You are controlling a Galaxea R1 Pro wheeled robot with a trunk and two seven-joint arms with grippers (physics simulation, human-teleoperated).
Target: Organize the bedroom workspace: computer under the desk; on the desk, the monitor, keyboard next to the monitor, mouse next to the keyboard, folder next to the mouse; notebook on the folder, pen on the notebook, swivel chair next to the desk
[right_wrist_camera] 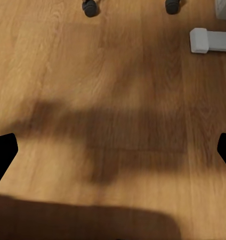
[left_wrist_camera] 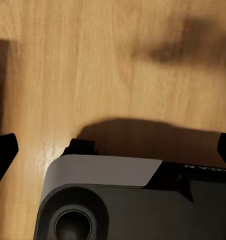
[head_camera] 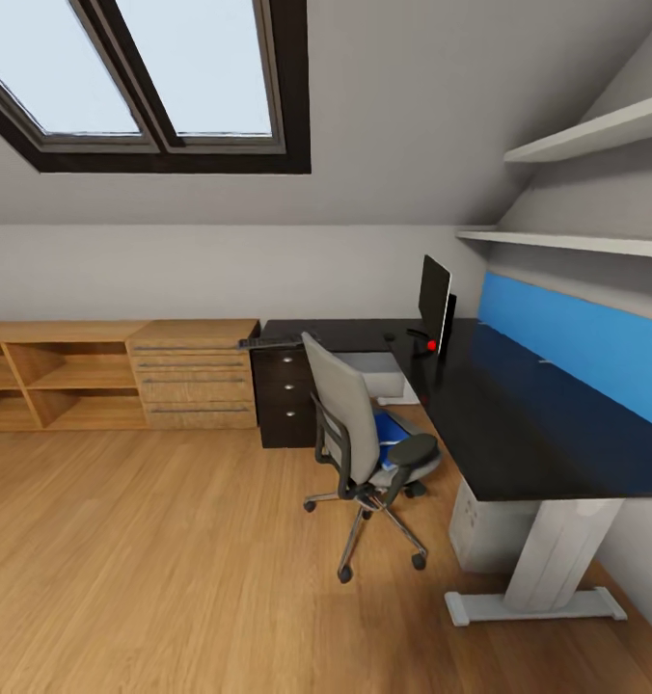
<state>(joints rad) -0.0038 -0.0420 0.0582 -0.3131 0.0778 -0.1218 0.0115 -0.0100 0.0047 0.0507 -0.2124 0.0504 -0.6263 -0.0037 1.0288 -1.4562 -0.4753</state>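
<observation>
- Head view: grey padded swivel chair (head_camera: 350,424) stands beside the long black L-shaped desk (head_camera: 519,424), bright blue folder (head_camera: 392,429) on its seat; flat black monitor (head_camera: 434,299) upright on the desktop.
- Left wrist view: black left gripper (left_wrist_camera: 113,150) spread wide over wooden floor (left_wrist_camera: 118,60).
- Right wrist view: black right gripper (right_wrist_camera: 113,150) wide, empty, above floor; chair castors (right_wrist_camera: 90,7) ahead.

Head cam: high, faces desk (head_camera: 519,414) corner from mid-room. Both wrist cams face down at wood floor (right_wrist_camera: 113,100), close; right shares chair wheels (right_wrist_camera: 90,7) w/ head.
</observation>
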